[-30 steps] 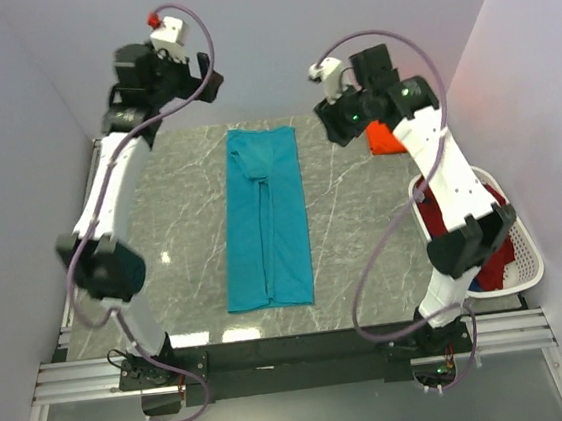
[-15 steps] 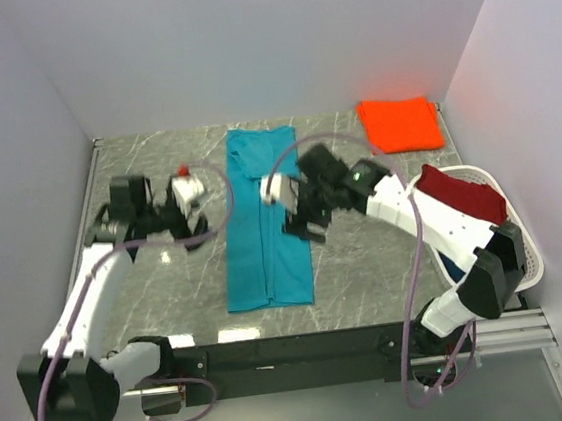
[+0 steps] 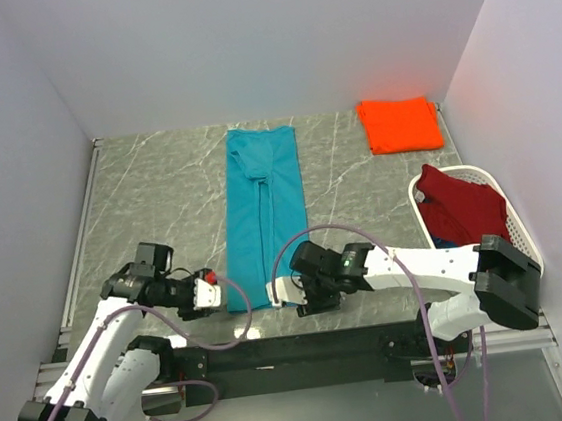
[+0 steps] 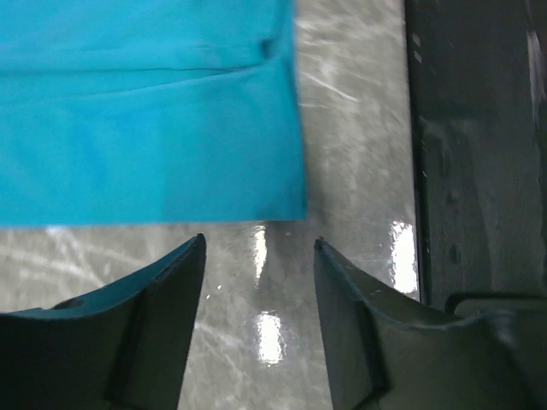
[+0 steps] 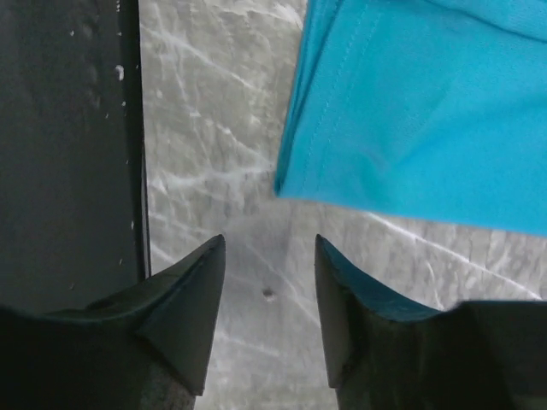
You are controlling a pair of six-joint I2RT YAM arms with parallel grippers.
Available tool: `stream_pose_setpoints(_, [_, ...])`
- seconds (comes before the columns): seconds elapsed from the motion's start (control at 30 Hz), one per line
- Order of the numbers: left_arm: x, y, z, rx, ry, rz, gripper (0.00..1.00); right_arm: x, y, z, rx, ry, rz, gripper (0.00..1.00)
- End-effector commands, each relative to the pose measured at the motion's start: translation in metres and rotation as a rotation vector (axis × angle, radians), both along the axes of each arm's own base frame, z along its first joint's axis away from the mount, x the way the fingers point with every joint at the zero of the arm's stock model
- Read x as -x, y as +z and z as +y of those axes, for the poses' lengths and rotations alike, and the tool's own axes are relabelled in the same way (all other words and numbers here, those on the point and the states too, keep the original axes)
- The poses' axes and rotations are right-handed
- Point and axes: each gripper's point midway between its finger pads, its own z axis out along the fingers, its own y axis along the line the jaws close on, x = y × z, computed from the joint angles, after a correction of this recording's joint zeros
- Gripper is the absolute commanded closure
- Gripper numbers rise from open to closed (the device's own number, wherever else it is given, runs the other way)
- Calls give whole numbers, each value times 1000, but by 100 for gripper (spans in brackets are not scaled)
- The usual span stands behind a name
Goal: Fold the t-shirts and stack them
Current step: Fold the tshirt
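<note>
My left hand (image 4: 259, 248) and right hand (image 5: 269, 243) sit low at the near corners of the teal shirt (image 3: 264, 212), both spread and empty, just off its hem. It lies in a long strip mid-counter (image 3: 150, 204); the orange shirt (image 3: 400, 124) sits folded at the far right.

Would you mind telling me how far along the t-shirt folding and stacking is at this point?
Done: the orange t-shirt lies folded at the far right, and the teal t-shirt is folded lengthwise into a strip. In hand: the left gripper and right gripper sit open at its near corners, gripping nothing. Left: folding the teal one across, stacking it, then the dark red t-shirt in the white basket.
</note>
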Motion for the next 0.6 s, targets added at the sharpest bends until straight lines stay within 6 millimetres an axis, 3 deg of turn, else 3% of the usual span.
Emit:
stream_pose_setpoints(0.0, [5,-12,-4,-47,-167,-108,43,-19,7,25,-115,30,-156,50])
stream_pose_setpoints(0.13, [1,-17,-14,-48,-191,-136,44,-11,0,29,-127,66,-178,50])
stream_pose_setpoints(0.3, [12,-33,-22,-79,-268,-147,45,-9,-8,36,-134,98,-203,50])
stream_pose_setpoints(0.57, [10,-43,-24,-123,-285,-137,46,-7,-24,39,-147,115,-203,52])
